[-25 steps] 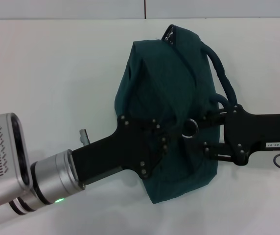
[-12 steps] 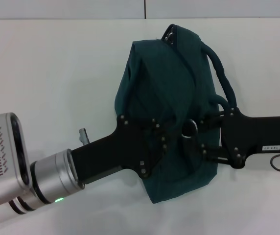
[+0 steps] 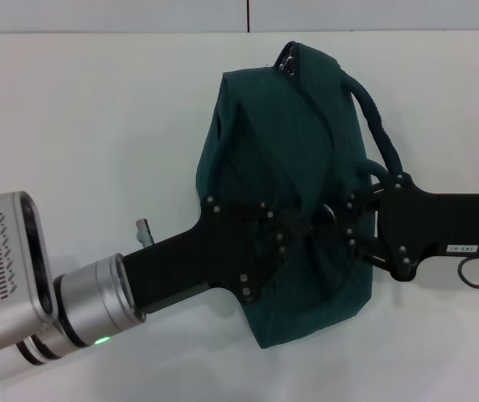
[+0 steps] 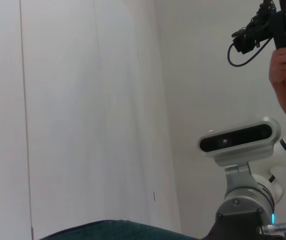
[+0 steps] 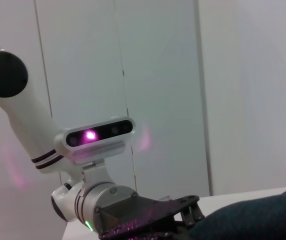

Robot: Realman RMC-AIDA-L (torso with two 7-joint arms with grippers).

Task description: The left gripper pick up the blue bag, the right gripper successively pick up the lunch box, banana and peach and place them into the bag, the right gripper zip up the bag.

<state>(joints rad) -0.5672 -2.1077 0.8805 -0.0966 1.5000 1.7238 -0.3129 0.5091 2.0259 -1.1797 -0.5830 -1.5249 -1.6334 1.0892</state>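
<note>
The blue bag [image 3: 285, 180] lies on the white table [image 3: 97, 126], in the middle of the head view, bulging, with its top fold running up toward the far end. One padded handle [image 3: 380, 138] arcs out on the bag's right side. At the far end the bag's shiny silvery inside shows through a small opening.

The left hand [image 3: 294, 239] reaches in from the lower left, its silver wrist showing a green light, and its black linkage lies over the near half of the bag. Its fingers appear pressed into the fabric at the middle fold, but black against dark cloth, one cannot tell how far they are closed or whether they grip the bag.

The right hand [image 3: 330, 228] comes in from the right, its black arm bearing a small white label, with the fingertips meeting the bag at the middle fold, just beside the left hand's tips. They appear drawn together there; what they pinch is hidden.

In the right wrist view a corner of the bag [image 5: 263, 215] sits beside the left hand's linkage [image 5: 158, 215].
</note>
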